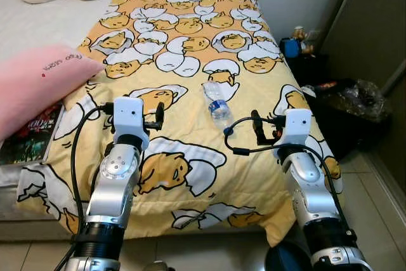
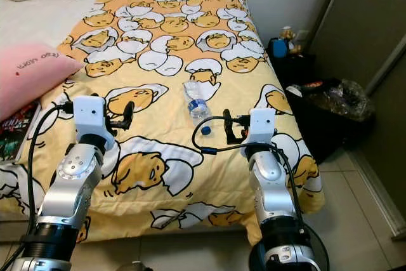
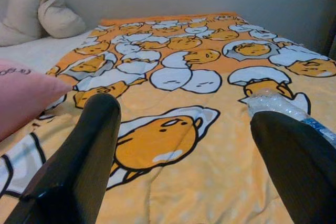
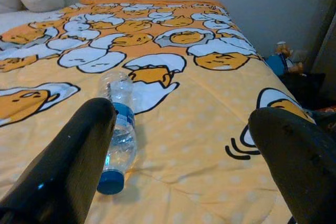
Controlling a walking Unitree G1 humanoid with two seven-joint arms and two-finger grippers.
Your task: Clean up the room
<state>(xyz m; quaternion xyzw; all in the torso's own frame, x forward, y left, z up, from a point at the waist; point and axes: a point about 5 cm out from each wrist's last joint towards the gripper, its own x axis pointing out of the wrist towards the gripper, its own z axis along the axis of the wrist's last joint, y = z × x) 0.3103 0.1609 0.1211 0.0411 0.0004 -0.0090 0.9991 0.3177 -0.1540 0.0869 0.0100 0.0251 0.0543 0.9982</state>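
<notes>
A yellow egg-print blanket (image 1: 190,157) covers the bed, its pink pillow (image 1: 32,84) cut off at the frame's left edge. Left gripper (image 1: 158,116) and right gripper (image 1: 255,126) hover mid-frame, fingers spread. The plastic bottle (image 1: 217,106) lies between them, centre frame.

A pink pillow (image 1: 39,82), at about nine o'clock on the bed, carries a short line of dark handwritten-style lettering beside a small red mark; the words are too small and tilted to read with confidence. Just under the pillow's near edge lies a dark magazine or book cover (image 1: 33,136) bearing large pale figures that look like "100", possibly part of a longer title. The clear plastic bottle (image 1: 217,103) at twelve o'clock on the yellow blanket wears a blue label whose print cannot be made out.
</notes>
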